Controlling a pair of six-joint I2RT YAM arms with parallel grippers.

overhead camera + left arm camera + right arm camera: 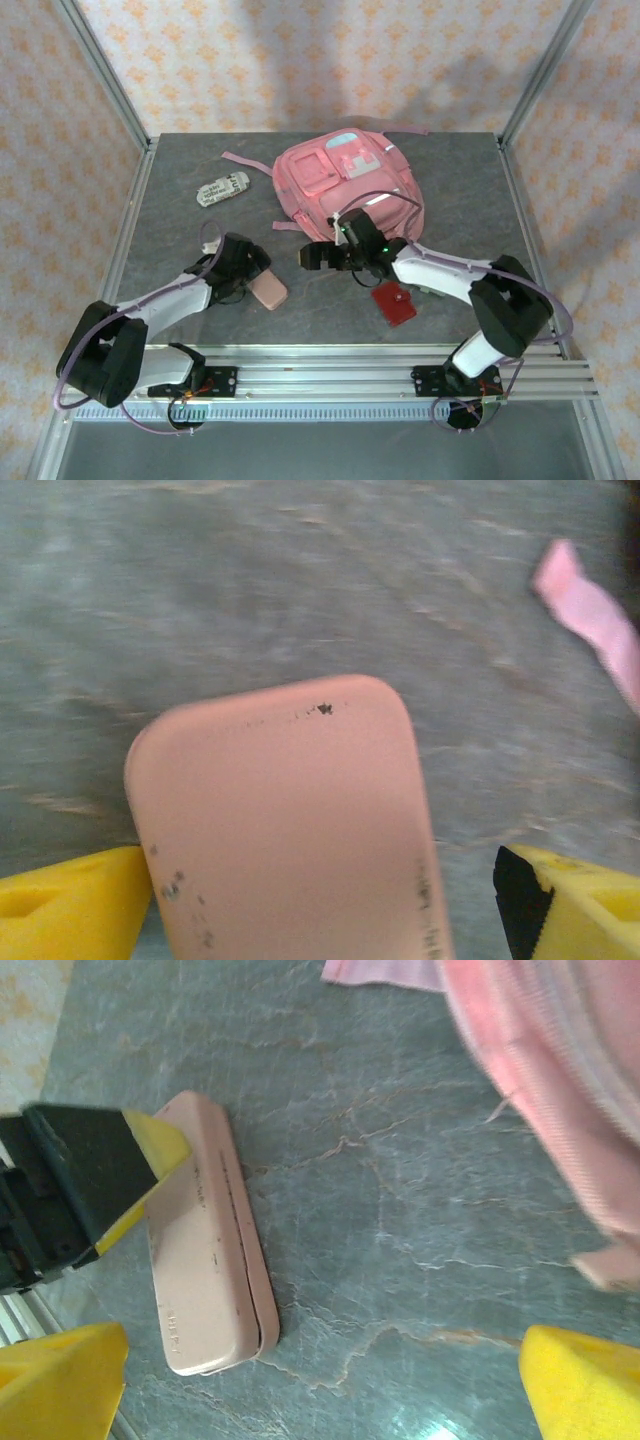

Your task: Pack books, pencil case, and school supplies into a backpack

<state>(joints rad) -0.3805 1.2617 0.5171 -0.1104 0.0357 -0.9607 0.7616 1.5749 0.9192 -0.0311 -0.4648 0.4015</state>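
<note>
One pencil case (272,292) end hides beneath left jaws.

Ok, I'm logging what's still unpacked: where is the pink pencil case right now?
In the top view the pink pencil case lies on the table left of centre, between the fingers of the left gripper, with the red pad to its right.

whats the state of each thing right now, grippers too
backpack: lying front up, cannot tell if zipped
pink case: shut, flat on the table
red pad: flat on the table, unpacked
patterned pouch: on the table, unpacked
left gripper: open, straddling the pink case
right gripper: open, empty
</note>
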